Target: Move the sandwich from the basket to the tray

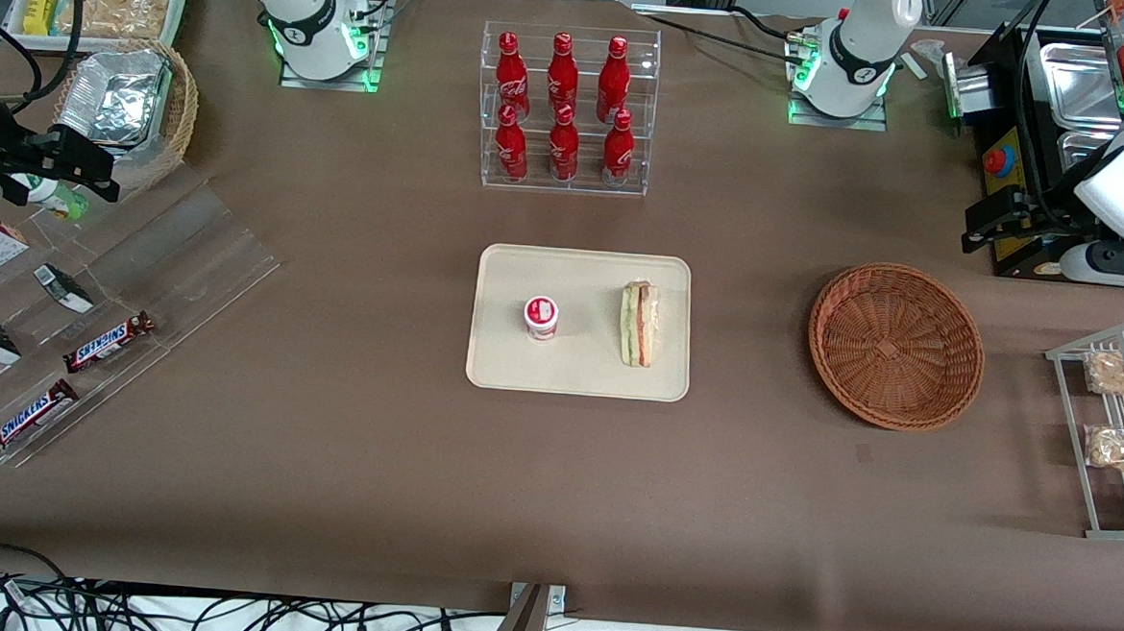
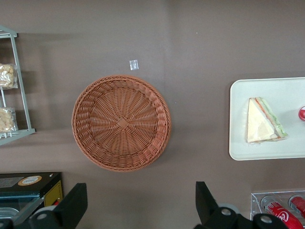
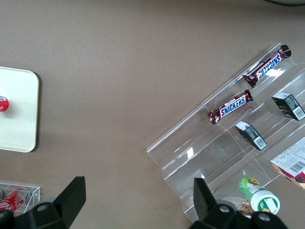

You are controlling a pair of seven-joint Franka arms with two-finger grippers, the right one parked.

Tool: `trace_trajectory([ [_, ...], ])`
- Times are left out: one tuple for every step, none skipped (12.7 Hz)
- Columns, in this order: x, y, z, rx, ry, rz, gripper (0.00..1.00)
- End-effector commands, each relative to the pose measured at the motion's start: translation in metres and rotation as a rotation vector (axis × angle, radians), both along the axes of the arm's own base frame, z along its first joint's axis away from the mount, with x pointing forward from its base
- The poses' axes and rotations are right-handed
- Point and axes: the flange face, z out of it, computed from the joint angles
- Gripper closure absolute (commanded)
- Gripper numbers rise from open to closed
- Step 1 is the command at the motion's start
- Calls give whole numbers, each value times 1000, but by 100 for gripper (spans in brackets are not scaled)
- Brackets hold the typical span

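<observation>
The sandwich [image 1: 639, 323] lies on the cream tray [image 1: 578, 379], at the tray's end nearest the basket; it also shows in the left wrist view [image 2: 264, 121] on the tray [image 2: 243, 143]. The reddish-brown wicker basket [image 1: 895, 345] stands empty beside the tray, toward the working arm's end of the table, and shows empty in the left wrist view [image 2: 121, 122]. My left gripper [image 1: 988, 225] hangs high above the table, farther from the front camera than the basket and apart from it. Its fingers [image 2: 74, 202] stand wide open with nothing between them.
A small red-lidded cup [image 1: 541, 316] stands on the tray beside the sandwich. A clear rack of red bottles [image 1: 567, 109] is farther back. A wire rack of snack bags [image 1: 1119, 426] stands beside the basket. An acrylic rack with Snickers bars [image 1: 109, 340] lies toward the parked arm's end.
</observation>
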Motion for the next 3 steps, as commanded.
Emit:
trace_trajectory([
  [-10, 3, 2, -12, 10, -32, 0],
  [-10, 3, 4, -12, 7, -37, 0],
  [-10, 5, 3, -12, 8, -34, 0],
])
